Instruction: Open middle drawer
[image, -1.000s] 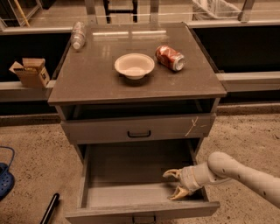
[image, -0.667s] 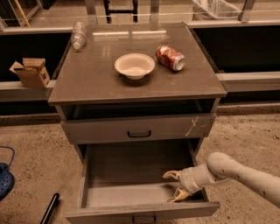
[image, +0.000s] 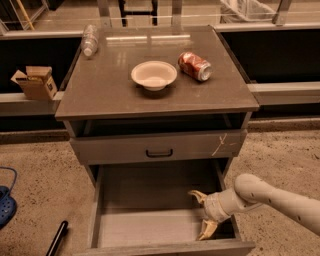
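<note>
A: Entry: type of site?

B: Indoor robot test area, lab-like, not a home. A lone grey cabinet (image: 110, 95) stands on a bare speckled floor (image: 40, 170), in front of a low ledge (image: 280, 92) with dark panels beneath it.

A: Supporting evidence?

B: A pale robot arm (image: 280, 197) reaches in from the right. Its gripper (image: 202, 212) sits inside the pulled-out middle drawer (image: 145, 227), at the right side, fingers spread. The cabinet top carries staged props only: a bowl (image: 154, 75), a soda can (image: 195, 66) and a plastic bottle (image: 90, 40), the last two lying down.

A: Anything else?

B: A cardboard box (image: 36, 82) sits on the ledge, with metal posts (image: 104, 7) behind.
</note>
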